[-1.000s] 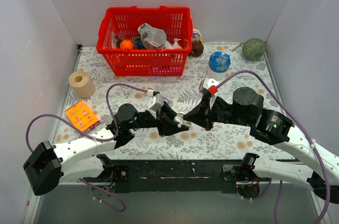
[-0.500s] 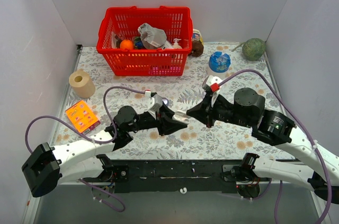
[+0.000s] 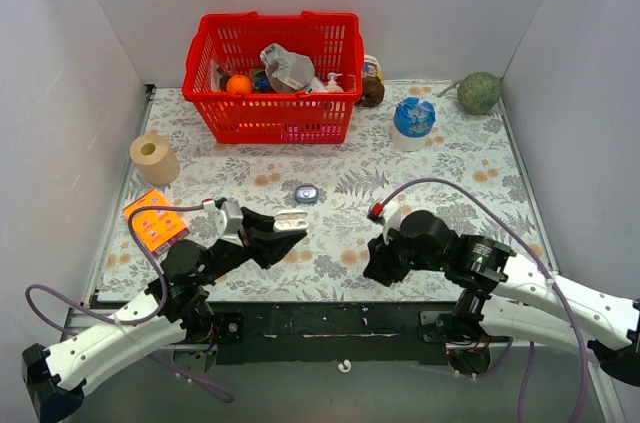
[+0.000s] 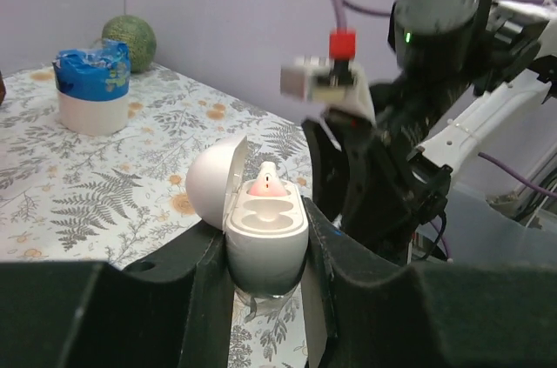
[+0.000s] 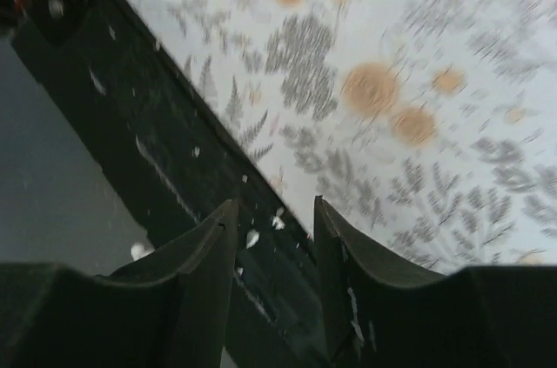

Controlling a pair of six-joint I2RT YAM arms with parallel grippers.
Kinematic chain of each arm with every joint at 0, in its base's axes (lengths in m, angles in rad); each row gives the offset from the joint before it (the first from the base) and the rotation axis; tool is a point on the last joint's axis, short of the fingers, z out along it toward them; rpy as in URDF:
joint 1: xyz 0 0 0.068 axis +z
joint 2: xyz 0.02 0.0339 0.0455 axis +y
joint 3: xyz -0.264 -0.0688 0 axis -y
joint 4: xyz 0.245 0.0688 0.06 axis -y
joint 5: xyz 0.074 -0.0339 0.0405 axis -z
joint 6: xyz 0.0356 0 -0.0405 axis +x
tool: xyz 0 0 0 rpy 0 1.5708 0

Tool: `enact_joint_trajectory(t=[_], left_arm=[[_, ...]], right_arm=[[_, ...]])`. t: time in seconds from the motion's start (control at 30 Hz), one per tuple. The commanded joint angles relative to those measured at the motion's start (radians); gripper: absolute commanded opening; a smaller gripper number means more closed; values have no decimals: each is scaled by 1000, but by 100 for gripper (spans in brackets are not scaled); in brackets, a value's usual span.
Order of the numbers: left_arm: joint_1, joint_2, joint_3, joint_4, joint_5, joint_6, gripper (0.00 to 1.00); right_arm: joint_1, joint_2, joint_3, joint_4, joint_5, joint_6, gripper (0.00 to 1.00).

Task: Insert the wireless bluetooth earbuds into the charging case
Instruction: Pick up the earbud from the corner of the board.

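My left gripper (image 3: 290, 226) (image 4: 265, 227) is shut on the charging case (image 4: 265, 250), a white rounded case held upright with its lid (image 4: 209, 181) swung open to the left. One earbud (image 4: 265, 184) with a pinkish top sits in the far socket; the near socket is bare. From above, the case (image 3: 293, 224) shows as a white patch at the fingertips. My right gripper (image 3: 377, 269) (image 5: 274, 209) is open, nothing between its fingers, pointing down at the table's near edge. A tiny white piece (image 3: 345, 365) lies on the floor below the base; I cannot tell what it is.
A small blue-grey rounded object (image 3: 306, 193) lies mid-table. A red basket (image 3: 272, 73) of items stands at the back, with a blue-topped tub (image 3: 413, 121) and a green ball (image 3: 480, 92) to its right. A paper roll (image 3: 153, 156) and an orange pack (image 3: 155, 220) sit left.
The right arm has drawn back toward the near edge. The left one carried the case left; the right gripper opened and swung down. The tiny white piece appeared on the floor.
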Motion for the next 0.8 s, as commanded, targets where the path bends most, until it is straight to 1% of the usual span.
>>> enact_joint_trajectory(t=[0.0,0.03,0.1,0.13,0.17,0.2,0.23,0.27,0.3,0.33,0.4,0.57,0.63,0.77], left_arm=[[-2,-127,-27,-151,-81,-14,0],[-3,-141,-25,-155,-80,-19,0],[-3,-161,-16,-162,-83,-24,0],[-3,-161,-4,-164,-80,-24,0],[-2,-161,2,-167,-77,-24,0],[-2,-160,7,-173,-72,-28,0],[-3,-160,12,-178,-66,-31,0],[-2,-160,18,-179,-64,-33,0],[-2,-167,21,-187,-64,-36,0],[-3,-172,22,-191,-64,-36,0],[-2,-186,27,-208,-70,-33,0],[-2,-242,33,-242,-104,-31,0],[-3,-249,33,-251,-115,-30,0],[-2,-238,39,-257,-130,-21,0]], right_arm=[[119,-2,-88,28,-119,110,50],[203,6,-88,31,-102,131,51],[293,71,-56,3,-39,143,52],[410,99,-38,-11,-1,145,52],[481,128,-22,-23,105,143,52],[555,189,8,-47,154,145,52],[669,220,19,-52,182,142,52],[708,254,30,-55,197,128,52],[741,321,39,-61,211,131,52],[788,346,42,-57,218,125,52],[824,400,38,-41,234,114,51],[894,430,29,28,309,90,49],[920,458,30,49,339,64,48],[942,486,21,146,386,-1,44]])
